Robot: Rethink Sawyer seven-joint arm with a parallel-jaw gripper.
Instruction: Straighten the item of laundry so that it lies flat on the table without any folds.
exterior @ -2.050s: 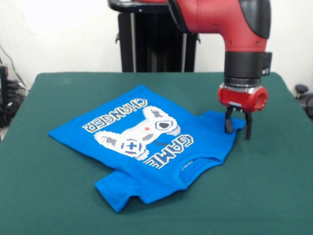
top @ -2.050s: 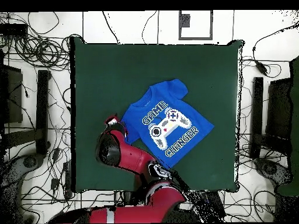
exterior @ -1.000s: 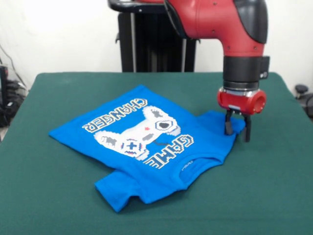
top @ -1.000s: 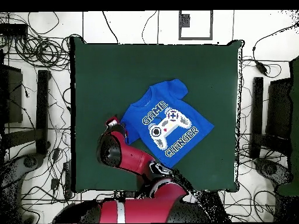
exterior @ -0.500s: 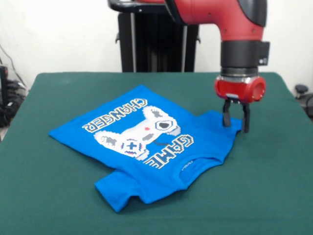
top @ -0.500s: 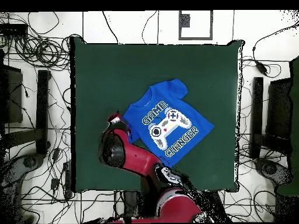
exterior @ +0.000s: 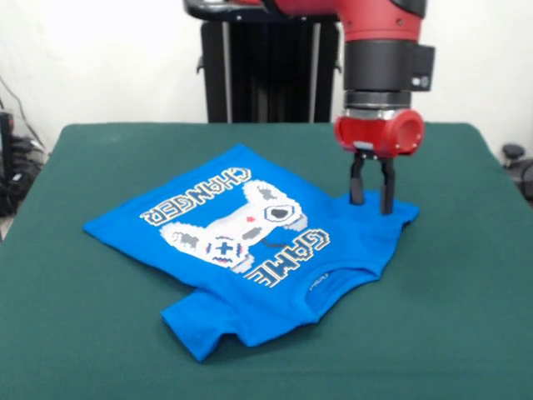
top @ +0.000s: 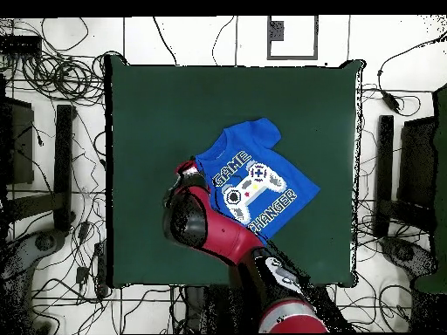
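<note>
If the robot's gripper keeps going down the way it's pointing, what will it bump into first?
Most likely the small bright blue T-shirt. The open gripper points down at a slant over its sleeve by the edge, with the dark green table underneath. Exact depth is hard to judge.

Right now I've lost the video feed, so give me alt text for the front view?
A blue T-shirt lies rumpled on the green table, print up, its near sleeve folded. The red arm's pincer hangs open over the shirt's right sleeve, fingertips well above the cloth.
</note>
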